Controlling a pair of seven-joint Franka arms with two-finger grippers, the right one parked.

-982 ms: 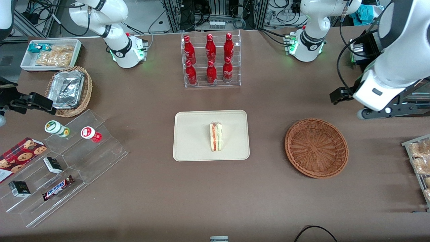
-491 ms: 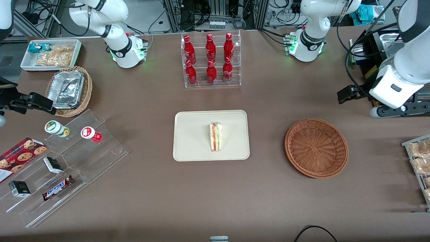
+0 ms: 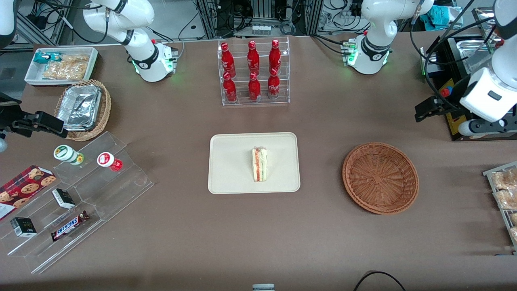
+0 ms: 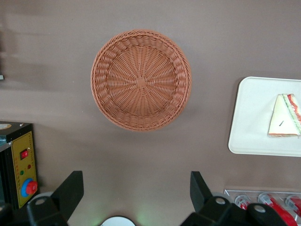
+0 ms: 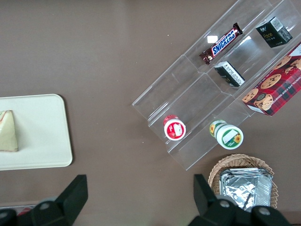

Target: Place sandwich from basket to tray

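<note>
The sandwich (image 3: 259,164) (image 4: 285,116) lies flat on the cream tray (image 3: 230,169) (image 4: 249,117) in the middle of the table, its red and green filling edge showing. The reddish-brown woven basket (image 3: 380,177) (image 4: 140,80) sits beside the tray toward the working arm's end and holds nothing. My gripper (image 3: 484,126) (image 4: 135,188) hangs high above the table's working-arm end, farther from the front camera than the basket. It is open, its fingers (image 4: 70,189) spread wide with nothing between them.
A clear rack of red bottles (image 3: 253,72) stands farther from the front camera than the tray. A black control box (image 4: 16,162) sits near my gripper. A wire rack of baked goods (image 3: 505,194) lies at the working arm's table edge. Clear snack steps (image 3: 76,194) lie toward the parked arm's end.
My gripper and arm have drawn away from the basket, out toward the working arm's end and farther from the front camera. Sandwich, tray and basket have not moved.
</note>
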